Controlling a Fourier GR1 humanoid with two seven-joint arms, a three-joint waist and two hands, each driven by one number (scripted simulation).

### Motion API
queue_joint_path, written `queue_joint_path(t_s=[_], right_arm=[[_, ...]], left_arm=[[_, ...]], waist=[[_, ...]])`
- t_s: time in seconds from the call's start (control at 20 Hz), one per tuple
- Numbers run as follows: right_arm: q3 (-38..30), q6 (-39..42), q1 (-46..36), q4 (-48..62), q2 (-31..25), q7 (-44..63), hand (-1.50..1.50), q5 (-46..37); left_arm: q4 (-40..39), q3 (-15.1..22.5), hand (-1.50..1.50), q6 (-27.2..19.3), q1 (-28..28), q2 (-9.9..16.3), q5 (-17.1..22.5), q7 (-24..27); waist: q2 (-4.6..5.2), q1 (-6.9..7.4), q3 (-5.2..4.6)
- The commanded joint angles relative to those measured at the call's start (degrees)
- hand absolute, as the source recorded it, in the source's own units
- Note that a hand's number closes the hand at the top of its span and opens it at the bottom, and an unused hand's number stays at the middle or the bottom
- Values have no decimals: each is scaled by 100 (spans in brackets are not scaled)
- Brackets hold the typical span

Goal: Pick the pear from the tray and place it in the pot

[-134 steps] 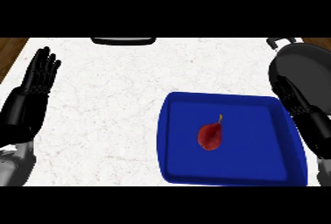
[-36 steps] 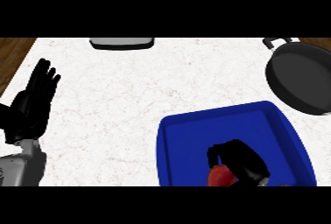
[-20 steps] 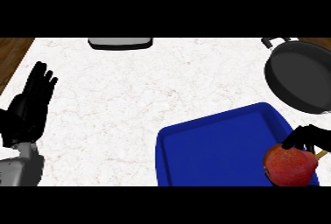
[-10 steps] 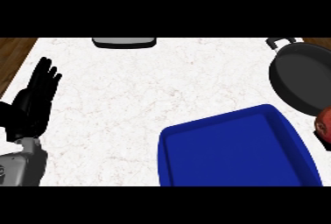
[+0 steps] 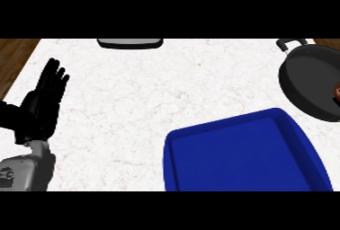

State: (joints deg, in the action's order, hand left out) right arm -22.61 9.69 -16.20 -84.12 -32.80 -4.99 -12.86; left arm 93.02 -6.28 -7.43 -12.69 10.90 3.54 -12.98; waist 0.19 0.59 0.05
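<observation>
White marble counter (image 5: pixel 166 90) – wood floor (image 5: pixel 13 49), left hand (image 5: pixel 43 105) resting

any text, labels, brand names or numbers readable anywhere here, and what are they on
None: no readable word, number, label or brand shows in the head view.
Blue tray: plain, no marking.
Black pot: no marking.
Marble counter: veining only.
Grey object at the far edge: no lettering shows.
Left forearm cover: a small dark mark, not readable as text.
</observation>
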Motion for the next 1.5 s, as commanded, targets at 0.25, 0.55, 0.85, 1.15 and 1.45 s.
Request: queue_joint_path(t_s=[0.25,0.55,0.85,1.15,1.45], right_arm=[[234,-1904,-387,1853,-494,-1307,150,-2053],[375,-2565,-1923,4337,-493,-1751,150,-2493],[160,-2100,-2493,5930,-699,-2033,150,-2364],[96,-1267,-2748,6664,-461,-2634,-150,-2138],[-729,-431,-2955,6954,-480,-3339,-150,-1213]], left_arm=[[-74,-43,0,0,-117,-21,8,68],[166,-139,0,368,-32,246,250,-160],[125,106,0,178,-41,-32,44,-62],[-175,57,0,160,-242,-24,-7,74],[-115,1,0,127,-157,-13,-17,116]], waist=[[72,124,7],[64,266,10],[91,281,18],[116,263,23],[100,205,28]])
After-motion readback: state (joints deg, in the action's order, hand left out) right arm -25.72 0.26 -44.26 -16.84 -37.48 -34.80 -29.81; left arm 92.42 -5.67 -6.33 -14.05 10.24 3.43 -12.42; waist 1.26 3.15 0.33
